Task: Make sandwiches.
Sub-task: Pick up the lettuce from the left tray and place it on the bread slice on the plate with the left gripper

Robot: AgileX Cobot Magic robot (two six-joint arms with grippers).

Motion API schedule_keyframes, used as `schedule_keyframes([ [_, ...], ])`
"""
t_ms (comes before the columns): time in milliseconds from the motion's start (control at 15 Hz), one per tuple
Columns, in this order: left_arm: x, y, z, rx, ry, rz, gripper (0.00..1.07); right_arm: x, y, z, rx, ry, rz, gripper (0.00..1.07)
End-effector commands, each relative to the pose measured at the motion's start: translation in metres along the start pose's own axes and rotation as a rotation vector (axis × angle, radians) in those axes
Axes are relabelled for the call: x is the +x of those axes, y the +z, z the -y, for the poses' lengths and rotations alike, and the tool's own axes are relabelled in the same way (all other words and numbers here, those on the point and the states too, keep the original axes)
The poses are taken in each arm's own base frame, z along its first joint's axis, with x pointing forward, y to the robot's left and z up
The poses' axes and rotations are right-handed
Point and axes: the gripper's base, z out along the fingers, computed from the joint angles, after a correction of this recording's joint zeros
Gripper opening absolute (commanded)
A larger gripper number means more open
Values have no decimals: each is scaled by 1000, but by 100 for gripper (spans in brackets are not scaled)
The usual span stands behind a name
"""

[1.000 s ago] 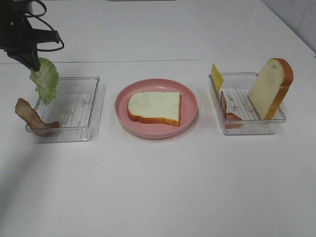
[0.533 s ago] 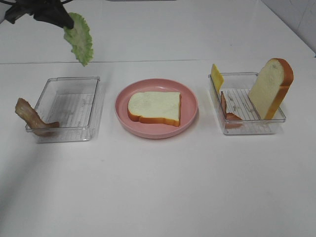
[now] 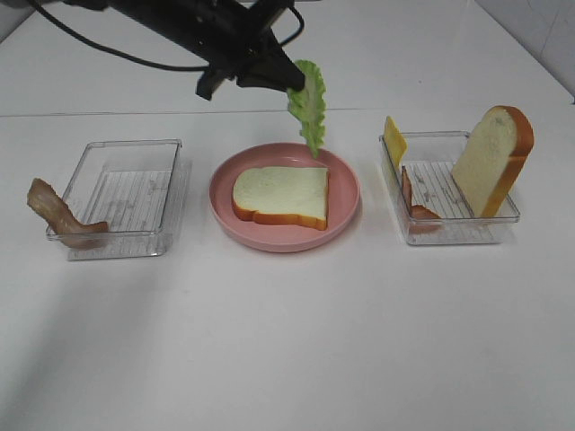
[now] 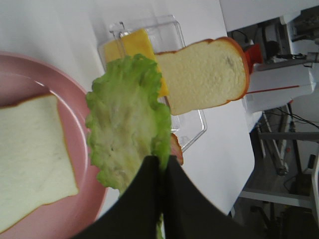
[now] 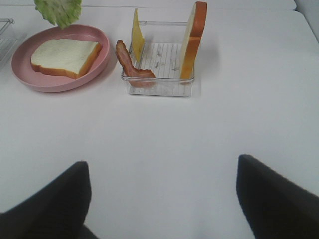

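One second has carried the left hand [image 3: 289,83], clamped on the lettuce leaf [image 3: 310,112], from the left clear tray [image 3: 176,193] to high above the pink plate [image 3: 225,215]. Lowering and release likely come next. Right hand [image 5: 162,199] waits wide, holding nothing.

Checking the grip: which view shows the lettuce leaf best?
The left wrist view: the lettuce leaf is large and close, pinched by the left end effector. Exterior high shows it small above the plate; right wrist catches only its tip.
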Motion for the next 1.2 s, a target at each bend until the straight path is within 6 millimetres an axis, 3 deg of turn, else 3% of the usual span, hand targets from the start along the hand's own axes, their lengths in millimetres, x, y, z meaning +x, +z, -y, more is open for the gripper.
schedule_keyframes([
  [67,8,31,-14,64,-58,-30,0,0,-2,0,7,-3,23,76],
  [133,8,31,-14,64,-58,-30,0,0,-2,0,7,-3,23,76],
  [267,14,49,-36,47,-90,-63,0,0,-2,0,7,-3,23,76],
  [400,18,53,-53,-34,-51,-94,0,0,-2,0,8,-3,23,76],
  [1200,15,37,-66,-323,-20,-86,0,0,-2,0,8,-3,23,76],
])
